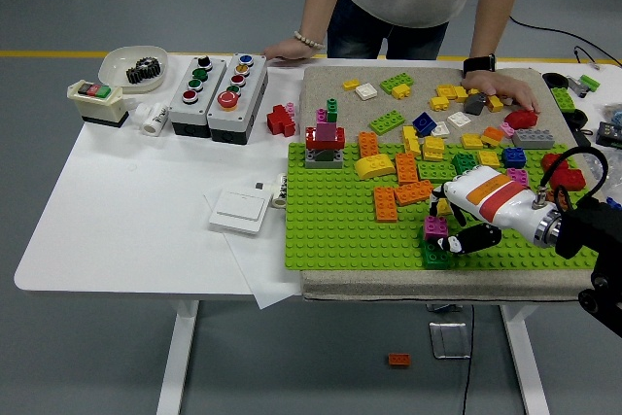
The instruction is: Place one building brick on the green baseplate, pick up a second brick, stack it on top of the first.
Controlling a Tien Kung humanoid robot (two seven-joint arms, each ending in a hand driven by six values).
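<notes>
The right hand (465, 224) reaches in low over the green baseplate (340, 225), fingers curled around a pink brick (434, 226) and pressing it onto a dark green brick (434, 256) near the plate's front edge. Across the table (126, 211), a person's hand (509, 94) rests on the loose bricks (447, 123).
</notes>
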